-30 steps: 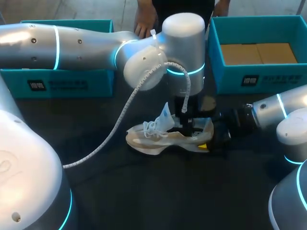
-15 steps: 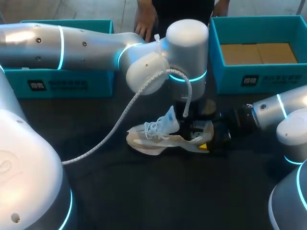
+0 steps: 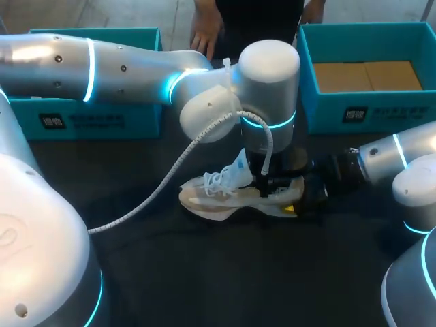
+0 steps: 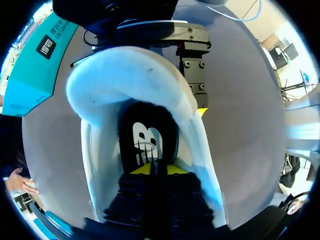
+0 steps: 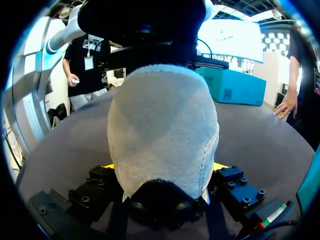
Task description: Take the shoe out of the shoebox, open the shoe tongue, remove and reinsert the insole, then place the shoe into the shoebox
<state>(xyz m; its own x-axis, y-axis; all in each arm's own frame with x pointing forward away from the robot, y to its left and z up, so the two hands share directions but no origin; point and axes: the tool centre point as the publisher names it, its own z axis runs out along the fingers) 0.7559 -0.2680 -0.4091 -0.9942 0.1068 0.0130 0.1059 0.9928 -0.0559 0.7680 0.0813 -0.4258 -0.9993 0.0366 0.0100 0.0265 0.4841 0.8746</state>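
A white and beige shoe lies on its sole mid-table, toe to the left, tongue lifted. My left arm comes down from above, and my left gripper is inside the shoe's opening. In the left wrist view the yellow tips of the left gripper are pressed together on the black insole, inside the padded collar. My right gripper holds the heel from the right. In the right wrist view the heel fills the gap of the right gripper, a finger against each side.
A teal box with brown cardboard inside stands at the back right. Another teal box stands at the back left. A person's hand rests by the left box's far corner. Dark bare tabletop lies in front of the shoe.
My left arm has shifted right and lower into the shoe's opening. Its fingers have closed together on the insole. The tongue has moved slightly right. The right arm has stayed put.
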